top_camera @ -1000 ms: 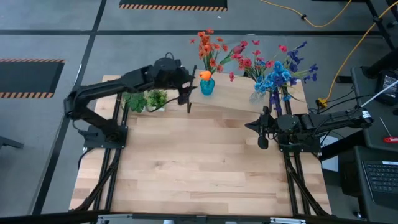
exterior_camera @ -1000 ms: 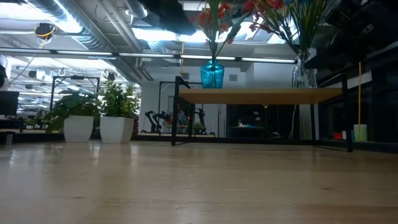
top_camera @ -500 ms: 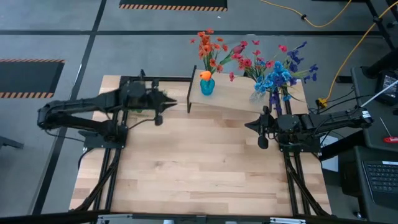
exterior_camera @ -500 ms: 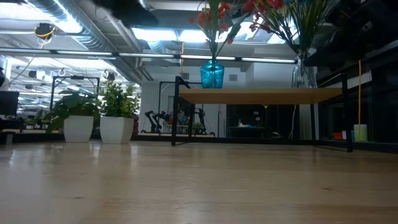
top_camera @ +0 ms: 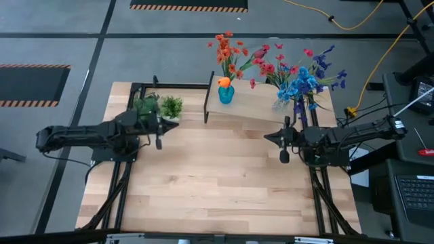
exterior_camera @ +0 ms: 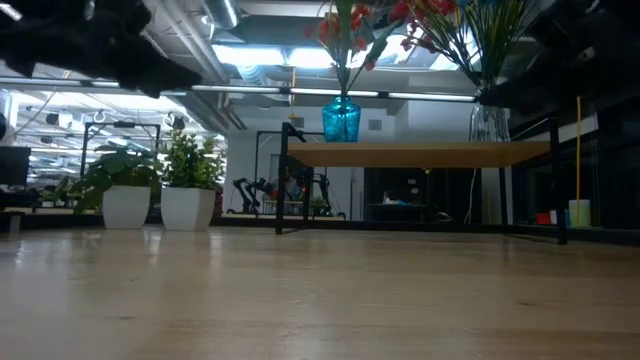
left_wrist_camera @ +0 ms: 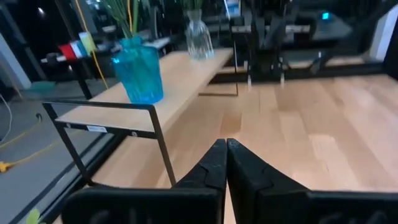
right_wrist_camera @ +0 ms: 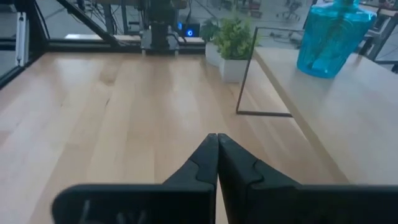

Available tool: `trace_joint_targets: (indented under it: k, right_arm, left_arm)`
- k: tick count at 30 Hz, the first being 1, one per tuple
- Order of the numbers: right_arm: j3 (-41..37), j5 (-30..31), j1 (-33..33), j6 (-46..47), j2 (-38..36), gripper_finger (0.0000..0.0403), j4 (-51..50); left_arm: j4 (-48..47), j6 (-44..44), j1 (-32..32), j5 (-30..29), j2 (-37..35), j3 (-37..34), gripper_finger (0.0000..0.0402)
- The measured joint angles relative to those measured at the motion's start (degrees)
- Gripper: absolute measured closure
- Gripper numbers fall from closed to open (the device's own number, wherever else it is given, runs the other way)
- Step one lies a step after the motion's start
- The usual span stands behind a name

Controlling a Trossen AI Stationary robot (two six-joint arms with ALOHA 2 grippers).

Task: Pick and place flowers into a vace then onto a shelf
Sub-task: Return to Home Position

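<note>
Flowers [top_camera: 271, 64] are standing in blue vase [top_camera: 226, 93] and clear vase [exterior_camera: 487, 122] on the shelf [top_camera: 261, 103]. Left gripper [top_camera: 159, 140] is hovering left of the shelf, fingers pressed together. Right gripper [top_camera: 283, 152] is hovering before it, fingers likewise together.

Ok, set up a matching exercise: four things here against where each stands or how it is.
1 blue vase
2 clear vase
3 potted plants
4 left pincer

A shut, above the table
B right end of the shelf
C on the table, beside the shelf
D left end of the shelf

Pairs: 1-D, 2-B, 3-C, 4-A
</note>
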Motion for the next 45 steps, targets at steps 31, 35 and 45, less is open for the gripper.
trace_joint_targets:
  k: [31, 35, 45]
  right_arm:
    - [-0.22, -4.45, 0.02, -5.85, -5.12, 0.0389, 2.06]
    - [-0.16, -4.45, 0.02, -8.79, -13.62, 0.0395, -3.91]
    - [-3.63, -13.42, 0.02, -10.41, -22.17, 0.0400, -2.72]
  left_arm:
    - [-0.23, 1.08, 0.00, -1.34, -23.09, -13.67, 0.0396]
    - [-0.47, -1.14, 0.00, -1.31, -23.09, -13.67, 0.0399]
    - [-0.47, -1.23, 0.00, -1.34, -23.07, -13.67, 0.0394]
